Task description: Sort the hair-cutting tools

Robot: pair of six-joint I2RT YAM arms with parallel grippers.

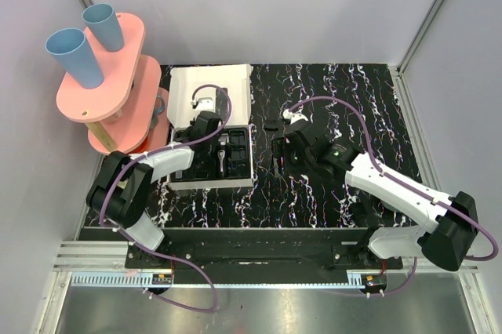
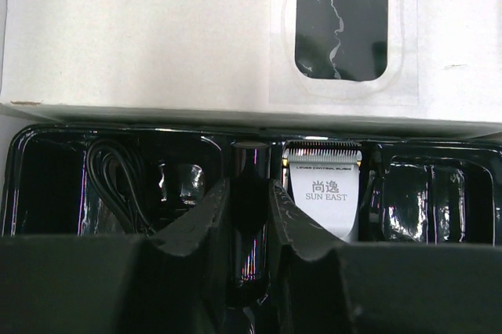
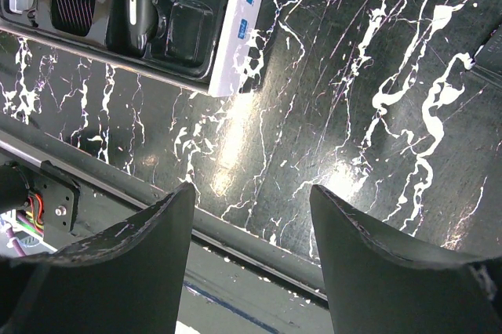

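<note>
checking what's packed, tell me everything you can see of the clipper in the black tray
The clipper lies flat in a moulded slot of the glossy black tray inside the white box. Its head is a grey, metal-looking plate with a fine toothed edge and the print SUN EAST; the body is slim and black with a pale strip. The left gripper hovers beside the head; contact cannot be told.

We see bright, even overhead light in the top view. In the right wrist view glare pools white on the marbled table [image 3: 235,154]. In the left wrist view the glossy black tray [image 2: 47,177] glints, dim and soft
</note>
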